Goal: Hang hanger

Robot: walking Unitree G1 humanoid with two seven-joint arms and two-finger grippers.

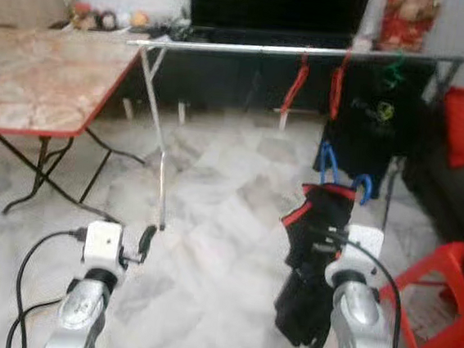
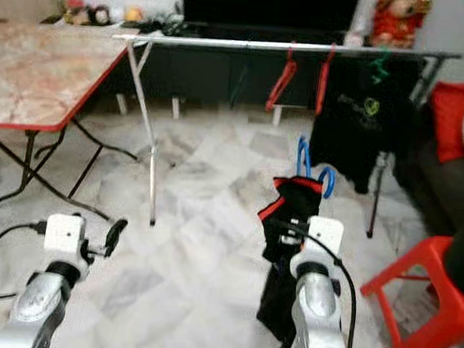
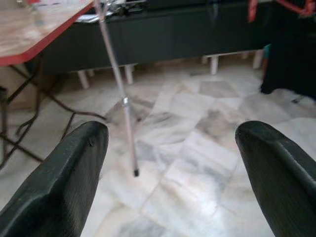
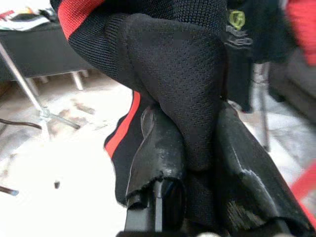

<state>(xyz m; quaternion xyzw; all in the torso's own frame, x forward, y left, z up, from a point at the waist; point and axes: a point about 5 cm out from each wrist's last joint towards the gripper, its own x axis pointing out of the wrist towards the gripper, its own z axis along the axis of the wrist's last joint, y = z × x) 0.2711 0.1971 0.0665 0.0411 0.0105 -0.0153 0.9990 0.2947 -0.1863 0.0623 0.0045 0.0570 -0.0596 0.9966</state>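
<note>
1. Two grippers sit low over the marble floor [image 1: 209,246].
2. The right gripper [image 4: 197,148] is clamped on a black-and-red garment [image 1: 310,256] carrying a blue hanger [image 1: 325,162], well below the rail [image 1: 252,50].
3. The left gripper [image 3: 173,163] holds nothing, fingers [image 3: 64,182] wide apart.
4. Red hangers [image 1: 294,85] and a black shirt [image 1: 376,130] hang from the rail.

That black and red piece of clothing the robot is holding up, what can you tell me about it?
The black mesh-knit garment with red trim hangs limp on a blue plastic hanger, whose hook pokes up above its collar. The right tool is shut on a bunched fold of its cloth, holding it up over the pale marble floor, in front of the long silver clothes rail, not yet on it. Red edging runs along its upper and side hems.
</note>
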